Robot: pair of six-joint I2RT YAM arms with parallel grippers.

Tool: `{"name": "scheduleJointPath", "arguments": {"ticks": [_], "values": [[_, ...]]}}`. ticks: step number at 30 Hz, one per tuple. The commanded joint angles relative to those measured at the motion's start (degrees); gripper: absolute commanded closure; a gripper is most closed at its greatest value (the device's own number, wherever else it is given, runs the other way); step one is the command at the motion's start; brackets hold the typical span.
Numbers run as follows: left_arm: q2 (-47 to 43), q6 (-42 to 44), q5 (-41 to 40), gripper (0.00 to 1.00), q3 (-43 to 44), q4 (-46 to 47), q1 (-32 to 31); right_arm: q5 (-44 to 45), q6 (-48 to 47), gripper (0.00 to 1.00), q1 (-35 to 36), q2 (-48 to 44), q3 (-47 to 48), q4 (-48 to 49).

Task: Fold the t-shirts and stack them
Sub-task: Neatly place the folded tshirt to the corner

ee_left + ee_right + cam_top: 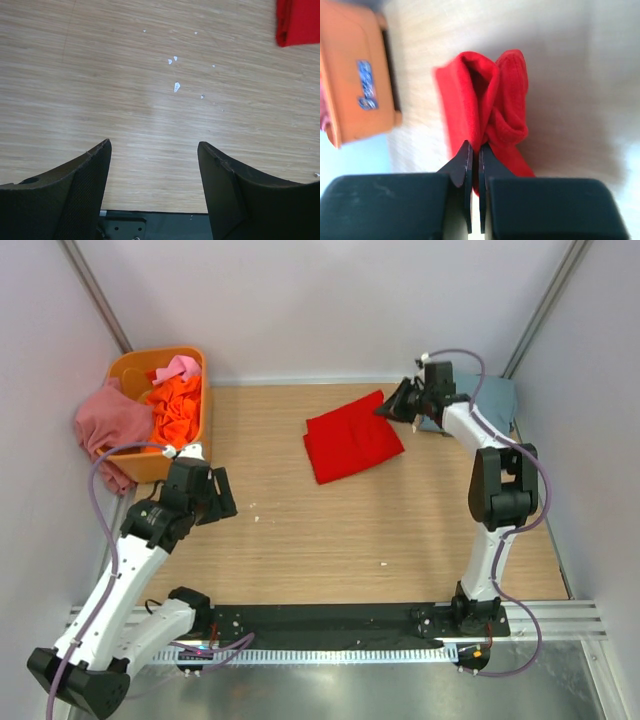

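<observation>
- Right gripper point(388, 410): clenched on the far right corner of the red t-shirt point(352, 437); in the wrist view, jaws pinched together on a doubled red fold.
- Red t-shirt: folded to a compact rectangle, held up at its far right corner by the right gripper, toward the far edge, right of centre.
- Grey-blue t-shirt point(497, 398): at the far right corner, partly hidden behind the right arm; apparently folded, judged to be the base of the stack.
- Left gripper point(224, 500): released, grasping nothing, over bare wood near the left edge.
- Orange tub point(125, 375), far left corner: orange t-shirt point(178, 405) and pink t-shirt point(180, 367) inside, dusty rose t-shirt point(105, 425) draped over the left wall; all crumpled.
- Progress, as judged: two of five folded; red not yet stacked on grey-blue; three left to fold and stack.
</observation>
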Motion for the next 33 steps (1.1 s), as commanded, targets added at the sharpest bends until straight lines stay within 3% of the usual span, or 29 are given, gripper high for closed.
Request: {"name": "scheduleJointPath", "arguments": {"ticks": [1, 8, 15, 33], "values": [[-2.31, -1.41, -0.83, 0.29, -1.78, 2.45, -0.3, 5.81, -6.9, 0.99, -2.08, 1.17, 13.97, -15.74], [-1.52, -0.79, -1.35, 0.29, -1.69, 2.36, -0.3, 7.49, -8.14, 0.99, -5.42, 10.12, 32.08, -25.06], [-1.17, -0.53, -1.44, 0.29, -1.69, 2.63, -0.3, 9.52, -10.34, 0.99, -7.87, 21.04, 57.81, -38.16], [0.59, -0.18, -0.91, 0.3, -1.78, 2.89, -0.3, 5.3, -8.15, 0.99, -18.17, 21.22, 67.61, -37.03]]}}
